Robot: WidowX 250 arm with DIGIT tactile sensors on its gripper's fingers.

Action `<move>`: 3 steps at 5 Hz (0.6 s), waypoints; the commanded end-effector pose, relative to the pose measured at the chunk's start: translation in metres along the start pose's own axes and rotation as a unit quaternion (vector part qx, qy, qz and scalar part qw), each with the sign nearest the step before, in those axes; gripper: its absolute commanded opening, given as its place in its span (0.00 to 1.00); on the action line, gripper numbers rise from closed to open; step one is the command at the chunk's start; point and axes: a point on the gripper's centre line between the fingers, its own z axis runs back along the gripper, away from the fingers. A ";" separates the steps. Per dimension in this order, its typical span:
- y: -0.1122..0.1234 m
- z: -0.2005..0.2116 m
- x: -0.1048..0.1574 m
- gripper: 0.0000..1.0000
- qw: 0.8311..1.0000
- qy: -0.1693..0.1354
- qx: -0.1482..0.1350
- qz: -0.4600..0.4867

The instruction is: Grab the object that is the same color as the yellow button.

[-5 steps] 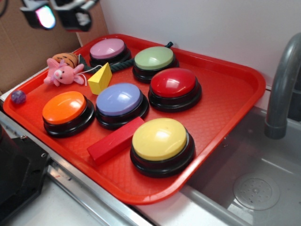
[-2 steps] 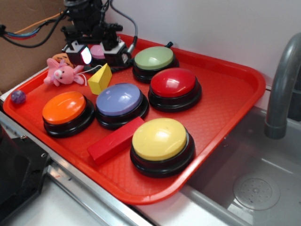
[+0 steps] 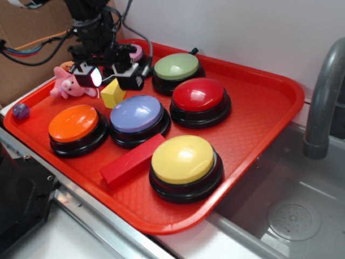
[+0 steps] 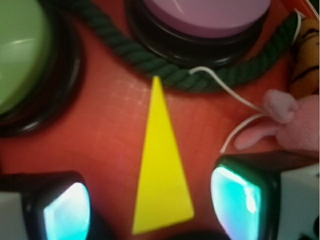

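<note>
Tray, red, carries six dome buttons; only the exterior view shows all of it. The yellow button sits at the near edge, just beside a long red block. The orange button, blue button and red button appear in the exterior view only. The green button and pink button appear in both views; in the exterior view the arm covers most of the pink one. The gripper hangs over the yellow wedge, fingers spread, one on each side, holding nothing. The wrist view shows clear gaps between the wedge and both fingertips. It also shows a dark green rope curving past the wedge tip. The pink plush toy lies beside the wedge, away from the green button. A small purple ball rests at the tray's far left edge.
</note>
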 end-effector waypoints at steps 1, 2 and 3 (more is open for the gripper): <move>0.005 -0.007 0.007 1.00 1.000 -0.010 0.003 0.021; 0.004 -0.014 0.007 0.00 1.000 -0.005 0.014 0.018; 0.002 -0.006 0.007 0.00 1.000 -0.007 0.008 0.014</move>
